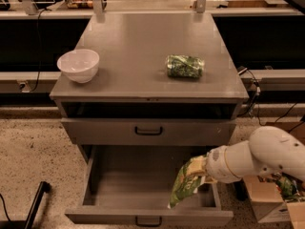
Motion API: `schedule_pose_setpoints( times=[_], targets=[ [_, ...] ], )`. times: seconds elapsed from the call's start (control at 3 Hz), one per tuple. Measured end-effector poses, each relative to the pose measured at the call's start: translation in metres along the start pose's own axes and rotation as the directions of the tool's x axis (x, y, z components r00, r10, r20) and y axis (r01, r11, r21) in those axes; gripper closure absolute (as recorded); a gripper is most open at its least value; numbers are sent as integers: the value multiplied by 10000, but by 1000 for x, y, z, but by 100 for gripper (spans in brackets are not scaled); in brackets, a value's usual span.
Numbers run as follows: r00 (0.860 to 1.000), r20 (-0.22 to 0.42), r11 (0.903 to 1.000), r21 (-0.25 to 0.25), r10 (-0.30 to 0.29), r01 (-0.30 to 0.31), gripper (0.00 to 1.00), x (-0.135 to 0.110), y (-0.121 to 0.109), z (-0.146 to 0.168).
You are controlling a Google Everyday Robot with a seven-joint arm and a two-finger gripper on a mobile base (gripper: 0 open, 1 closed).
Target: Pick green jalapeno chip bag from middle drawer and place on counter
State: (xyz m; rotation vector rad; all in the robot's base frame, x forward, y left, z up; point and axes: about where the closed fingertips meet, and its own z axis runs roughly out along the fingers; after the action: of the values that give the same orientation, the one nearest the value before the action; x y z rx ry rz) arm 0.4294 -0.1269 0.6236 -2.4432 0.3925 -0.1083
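Observation:
The green jalapeno chip bag hangs from my gripper, lifted above the right side of the open middle drawer. The gripper is shut on the bag's top edge. My white arm reaches in from the right. The bag's lower end dangles just over the drawer's front right part. The gray counter lies above, at the cabinet's top.
A white bowl stands on the counter's left. A green-patterned can lies on its side at the counter's right. A shut drawer is above the open one. Cardboard boxes stand at the right on the floor.

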Motion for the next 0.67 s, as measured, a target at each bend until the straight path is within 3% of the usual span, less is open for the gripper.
schedule_pose_setpoints(
  times=[0.33, 0.67],
  targets=[
    [9934, 156, 9909, 740, -1140, 1125, 100, -12, -55, -58],
    [9773, 227, 9729, 1018, -2108, 2075, 100, -17, -115, -136]
  ],
)
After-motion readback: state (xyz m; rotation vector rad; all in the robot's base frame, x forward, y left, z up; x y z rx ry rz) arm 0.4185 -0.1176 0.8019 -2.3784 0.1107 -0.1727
